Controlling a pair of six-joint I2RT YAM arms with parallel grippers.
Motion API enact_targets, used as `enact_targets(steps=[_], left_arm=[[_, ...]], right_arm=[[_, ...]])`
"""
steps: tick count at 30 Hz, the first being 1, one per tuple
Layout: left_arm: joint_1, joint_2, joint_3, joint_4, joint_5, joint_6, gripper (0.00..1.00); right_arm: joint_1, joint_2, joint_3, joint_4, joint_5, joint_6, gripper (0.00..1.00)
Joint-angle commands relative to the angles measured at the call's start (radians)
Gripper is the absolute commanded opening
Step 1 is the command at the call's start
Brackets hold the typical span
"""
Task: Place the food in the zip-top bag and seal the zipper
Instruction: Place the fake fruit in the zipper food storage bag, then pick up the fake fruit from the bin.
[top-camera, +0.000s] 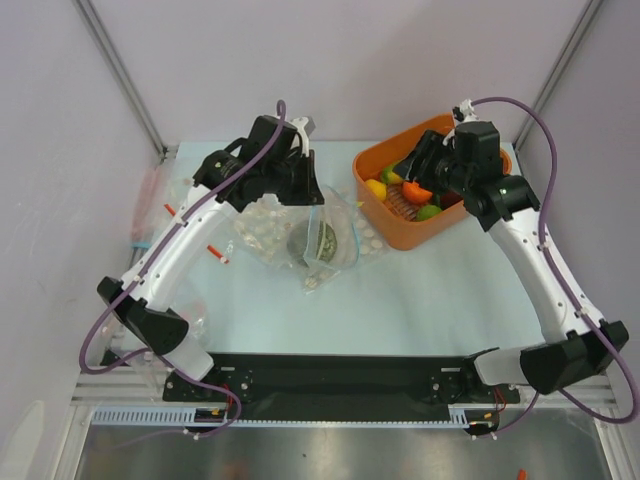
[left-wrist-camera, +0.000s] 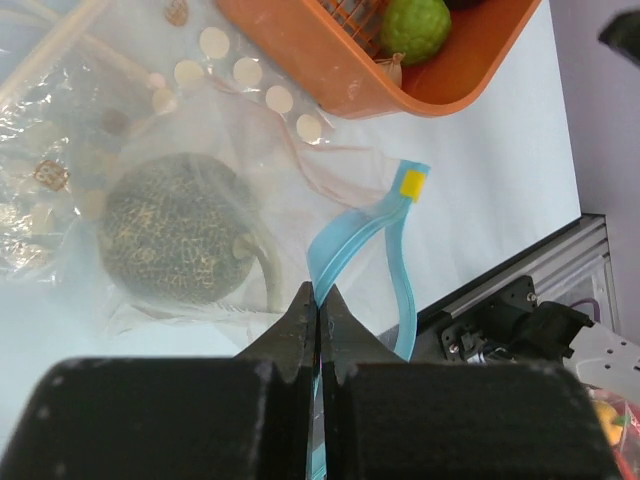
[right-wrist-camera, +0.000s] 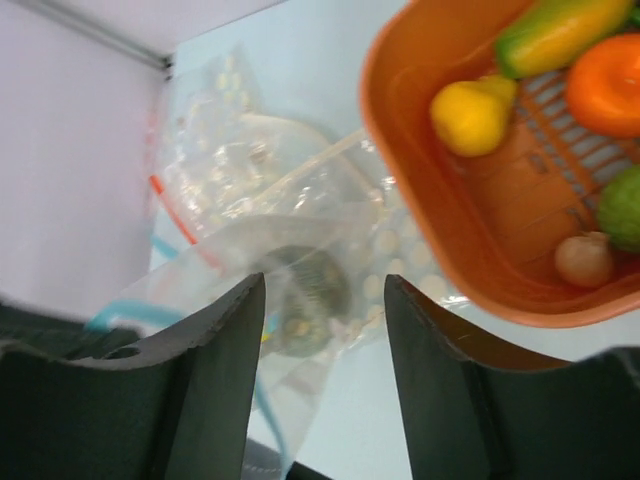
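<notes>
The zip-top bag (top-camera: 330, 243) lies on the table's middle, and a grey-green bumpy ball (left-wrist-camera: 175, 240) sits inside it. My left gripper (left-wrist-camera: 318, 298) is shut on the light-blue zipper (left-wrist-camera: 355, 228) and holds the mouth up; in the top view this left gripper (top-camera: 308, 192) stands just behind the bag. The rest of the food is in the orange basket (top-camera: 400, 232): a lemon (right-wrist-camera: 470, 115), an orange (right-wrist-camera: 605, 85), a mango (right-wrist-camera: 560, 30) and a green bumpy fruit (right-wrist-camera: 625, 205). My right gripper (right-wrist-camera: 325, 285) is open and empty, over the basket's left part (top-camera: 418, 168).
Clear bags printed with white dots (top-camera: 262, 228) lie under and beside the zip-top bag. A bag with a red strip (right-wrist-camera: 175, 215) lies further left. A small brown bulb (right-wrist-camera: 585, 260) sits in the basket. The frame's rail (left-wrist-camera: 520, 300) runs along the near edge.
</notes>
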Motion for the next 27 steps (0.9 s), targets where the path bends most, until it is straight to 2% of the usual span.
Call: enact_targets(steps=[1,7,11,17,24,27], left_arm=[[0.025,-0.057,0.013,0.002,-0.015,0.042,0.0],[0.039,-0.076,-0.032,0.04,0.036,0.055,0.0],[0.039,-0.07,-0.027,0.048,0.072,0.042,0.0],[0.039,-0.073,-0.053,0.066,0.085,0.036,0.0],[0.039,-0.062,-0.058,0.08,0.094,0.035,0.0],[0.039,-0.05,-0.052,0.072,0.082,0.042,0.0]], right_arm=[[-0.057,0.069,0.05,-0.049,0.06,-0.042,0.58],[-0.086,0.209,0.074,-0.012,0.207,-0.103,0.8],[-0.089,0.363,0.142,-0.011,0.293,-0.187,0.82],[-0.094,0.5,0.159,0.115,0.365,-0.361,0.83],[-0.083,0.742,0.369,0.039,0.403,-0.456,0.84],[-0.075,0.839,0.452,0.017,0.439,-0.471,0.87]])
